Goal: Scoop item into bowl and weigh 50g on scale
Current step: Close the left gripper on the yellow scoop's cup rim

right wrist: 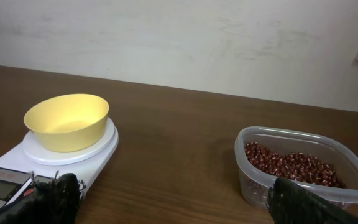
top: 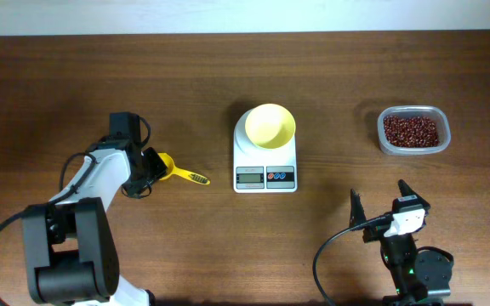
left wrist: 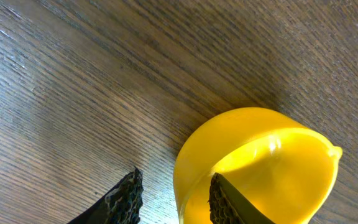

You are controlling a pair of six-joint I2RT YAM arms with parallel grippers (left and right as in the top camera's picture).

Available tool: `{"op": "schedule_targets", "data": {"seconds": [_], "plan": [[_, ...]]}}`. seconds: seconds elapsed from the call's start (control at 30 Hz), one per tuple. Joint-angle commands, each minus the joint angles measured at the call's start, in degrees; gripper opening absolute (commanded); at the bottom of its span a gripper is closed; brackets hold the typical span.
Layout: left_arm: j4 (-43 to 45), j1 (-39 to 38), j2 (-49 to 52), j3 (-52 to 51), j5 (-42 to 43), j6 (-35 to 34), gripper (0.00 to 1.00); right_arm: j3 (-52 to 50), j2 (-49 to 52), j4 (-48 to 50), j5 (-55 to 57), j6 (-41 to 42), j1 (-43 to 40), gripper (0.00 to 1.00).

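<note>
Far left: left pincer (top: 148, 168) low on table (top: 66, 76), jaws half-open astride cup wall of yellow scoop (top: 173, 171). One finger inside cup, one outside, gap showing, not clamped.

Step in hand, by my guess: grabbing scoop.

Middle: bowl (top: 269, 125) empty, sitting on scale (top: 265, 158).

Right: beans (top: 411, 130) heaped in clear tub (top: 382, 138). Right pincer (top: 379, 202) wide, empty, near tub.

Next calls for a squeeze on the scoop wall, a lift, then a carry across to tub.

Overhead looks straight down on the whole table (top: 58, 68). Left wrist sits close above it; right wrist looks low across it, sharing the scale (top: 247, 158) with overhead.
</note>
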Motion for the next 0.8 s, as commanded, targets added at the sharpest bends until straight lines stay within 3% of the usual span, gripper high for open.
{"op": "schedule_targets", "data": {"seconds": [0.0,0.07,0.13,0.43,0.57,0.77], "plan": [[1.3,0.4,0.4,-0.6,-0.4,-0.8,0.38,-0.3,-0.2,-0.3,0.1,0.0,0.5,0.99],[2.4,0.4,0.4,-1.1,-0.4,-0.8,0.37,-0.3,-0.2,-0.3,0.1,0.0,0.5,0.99],[2.4,0.4,0.4,-1.2,-0.4,-0.8,0.30,-0.3,-0.2,-0.3,0.1,0.0,0.5,0.99],[2.6,0.4,0.4,-2.0,-0.4,-0.8,0.31,-0.3,-0.2,-0.3,0.1,0.0,0.5,0.99],[3.5,0.4,0.4,-2.2,-0.4,-0.8,0.22,-0.3,-0.2,-0.3,0.1,0.0,0.5,0.99],[4.2,0.4,0.4,-2.2,-0.4,-0.8,0.19,-0.3,-0.2,-0.3,0.1,0.0,0.5,0.99]]}}
